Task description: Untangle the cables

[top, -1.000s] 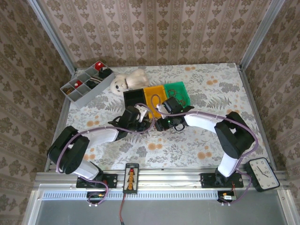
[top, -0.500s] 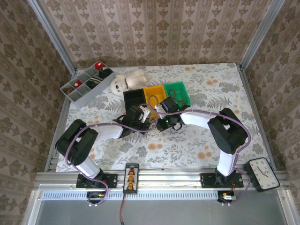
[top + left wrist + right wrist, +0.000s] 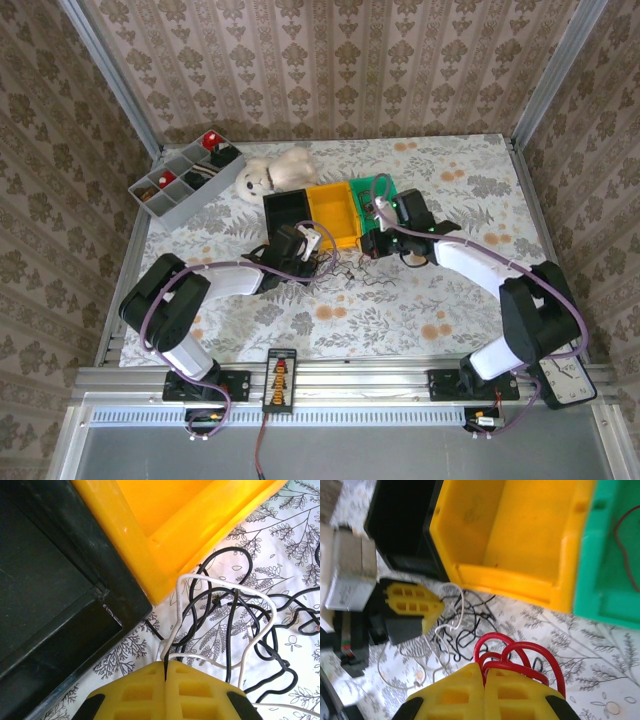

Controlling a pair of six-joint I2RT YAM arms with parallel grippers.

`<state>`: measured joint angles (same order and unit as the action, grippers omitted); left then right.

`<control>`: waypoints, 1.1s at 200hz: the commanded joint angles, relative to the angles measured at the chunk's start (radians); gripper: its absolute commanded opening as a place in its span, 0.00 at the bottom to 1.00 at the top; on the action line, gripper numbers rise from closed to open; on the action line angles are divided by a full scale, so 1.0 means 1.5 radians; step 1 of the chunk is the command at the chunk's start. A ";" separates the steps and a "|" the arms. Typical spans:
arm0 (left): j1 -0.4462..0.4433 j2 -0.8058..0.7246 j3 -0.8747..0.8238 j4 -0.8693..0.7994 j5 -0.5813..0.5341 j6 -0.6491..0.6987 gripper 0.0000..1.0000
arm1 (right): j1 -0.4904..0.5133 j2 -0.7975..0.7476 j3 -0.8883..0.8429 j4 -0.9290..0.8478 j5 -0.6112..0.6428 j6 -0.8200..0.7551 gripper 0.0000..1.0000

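Observation:
The black and white cables (image 3: 352, 276) lie in a loose tangle on the flowered cloth in front of the bins. My left gripper (image 3: 318, 250) sits at the tangle's left edge. In the left wrist view it (image 3: 165, 666) is shut on a black cable, beside a white one (image 3: 226, 583) that loops over the black cables (image 3: 231, 630). My right gripper (image 3: 386, 238) is by the green bin's front corner. It (image 3: 483, 672) is shut on a red cable (image 3: 520, 651), whose loops stick out past the fingertips, clear of the black tangle (image 3: 470, 630).
A black bin (image 3: 288, 210), a yellow bin (image 3: 335, 205) and a green bin (image 3: 388, 190) stand in a row just behind the tangle. A thin wire (image 3: 624, 545) lies in the green bin. Further off are a grey organiser (image 3: 185, 178), a plush toy (image 3: 272, 172) and a clock (image 3: 560, 370).
My right arm has swung right, carrying the red cable out of the tangle toward the green bin. The left gripper stayed at the tangle; black and white strands now lie spread out.

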<state>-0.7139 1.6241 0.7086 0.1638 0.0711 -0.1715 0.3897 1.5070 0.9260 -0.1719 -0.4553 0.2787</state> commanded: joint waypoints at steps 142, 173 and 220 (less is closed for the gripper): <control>0.001 -0.144 0.021 -0.018 0.052 0.008 0.47 | -0.089 0.056 0.098 0.078 -0.071 0.103 0.06; -0.001 -0.148 0.069 -0.016 0.111 0.030 0.46 | -0.089 0.020 0.064 0.091 -0.148 0.140 0.05; -0.016 -0.073 0.154 0.006 0.170 0.050 0.33 | -0.088 -0.017 0.047 0.105 -0.225 0.177 0.05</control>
<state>-0.7303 1.4651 0.8841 0.1474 0.2371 -0.1287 0.2577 1.5238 1.0039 -0.0479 -0.6865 0.5056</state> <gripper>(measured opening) 0.354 0.056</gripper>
